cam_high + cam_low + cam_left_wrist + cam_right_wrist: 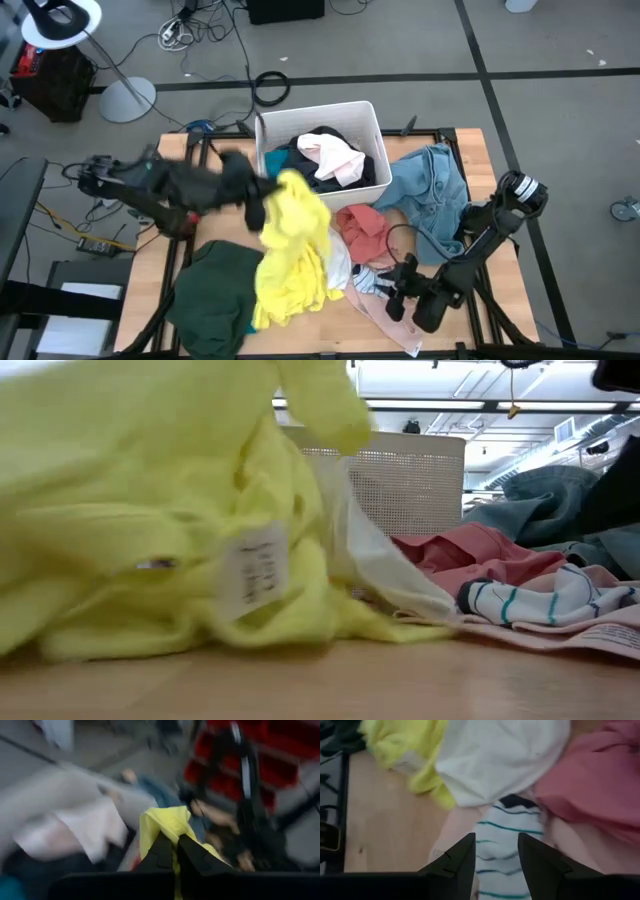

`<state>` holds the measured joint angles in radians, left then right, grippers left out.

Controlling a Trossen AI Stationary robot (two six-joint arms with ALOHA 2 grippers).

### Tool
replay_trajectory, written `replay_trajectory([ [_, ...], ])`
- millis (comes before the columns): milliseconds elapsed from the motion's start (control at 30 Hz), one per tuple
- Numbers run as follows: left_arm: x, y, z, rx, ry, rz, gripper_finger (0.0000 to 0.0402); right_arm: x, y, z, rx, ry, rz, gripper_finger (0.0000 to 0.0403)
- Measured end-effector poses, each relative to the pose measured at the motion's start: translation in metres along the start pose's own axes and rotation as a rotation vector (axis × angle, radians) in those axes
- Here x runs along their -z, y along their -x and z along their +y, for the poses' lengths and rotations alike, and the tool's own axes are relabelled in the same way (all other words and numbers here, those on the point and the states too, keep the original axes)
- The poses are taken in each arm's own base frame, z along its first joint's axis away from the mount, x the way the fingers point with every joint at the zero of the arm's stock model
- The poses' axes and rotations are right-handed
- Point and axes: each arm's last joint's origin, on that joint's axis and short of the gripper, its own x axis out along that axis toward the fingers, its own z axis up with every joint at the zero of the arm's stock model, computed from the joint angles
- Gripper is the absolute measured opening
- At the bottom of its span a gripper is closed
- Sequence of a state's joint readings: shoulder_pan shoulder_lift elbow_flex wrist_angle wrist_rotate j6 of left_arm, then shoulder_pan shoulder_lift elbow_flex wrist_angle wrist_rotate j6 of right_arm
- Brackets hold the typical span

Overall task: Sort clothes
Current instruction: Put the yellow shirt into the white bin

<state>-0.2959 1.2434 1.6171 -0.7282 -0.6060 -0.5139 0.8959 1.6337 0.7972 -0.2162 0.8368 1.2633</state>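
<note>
My left gripper (262, 205) is shut on a yellow garment (290, 255), raised beside the near left corner of the white bin (372, 118). The garment's lower part lies on the table, partly over a white garment (505, 755). My right gripper (496, 845) is open at the table's near right. Its fingers stand low on either side of a white garment with teal and dark stripes (502, 857). A salmon-pink garment (362, 228), a light blue denim piece (432, 195) and a dark green garment (215, 295) lie on the table. More clothes fill the bin. My left gripper pinches a bunched fold of the yellow garment's upper part (170, 822) between its two fingers. It comes nearly level from the table's left. That part is lifted; the cloth hangs slack from it, and its lower end (280, 305) rests on the table. My right gripper: I cannot tell whether it touches the striped garment.
The white bin stands at the table's far middle. Bare wood shows along the near edge (320, 680) and at the far right corner (470, 140). Cables and a lamp stand lie on the floor beyond the table.
</note>
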Motion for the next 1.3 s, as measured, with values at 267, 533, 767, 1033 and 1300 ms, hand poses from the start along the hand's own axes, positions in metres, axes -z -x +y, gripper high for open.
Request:
replay_trajectory([
  [267,-0.083,0.019,0.032,-0.190,-0.110,-0.409,0.0003,-0.014,-0.011,0.008,-0.082,0.088,-0.029,0.0148],
  [533,-0.097,0.014,0.051,-0.328,-0.255,-0.448,0.0003,-0.022,-0.020,0.004,-0.049,0.159,-0.043,0.0148],
  [767,-0.042,-0.042,0.072,-0.460,-0.301,0.012,0.0004,-0.043,-0.035,-0.005,-0.040,0.159,-0.010,0.0146],
  [1033,0.014,-0.108,0.103,-0.337,-0.225,0.314,0.0015,-0.071,-0.027,-0.004,-0.115,0.150,-0.064,0.0144],
  [1300,0.054,-0.158,0.134,-0.235,-0.124,0.554,0.0132,-0.074,-0.017,0.000,-0.159,0.116,-0.070,0.0142],
])
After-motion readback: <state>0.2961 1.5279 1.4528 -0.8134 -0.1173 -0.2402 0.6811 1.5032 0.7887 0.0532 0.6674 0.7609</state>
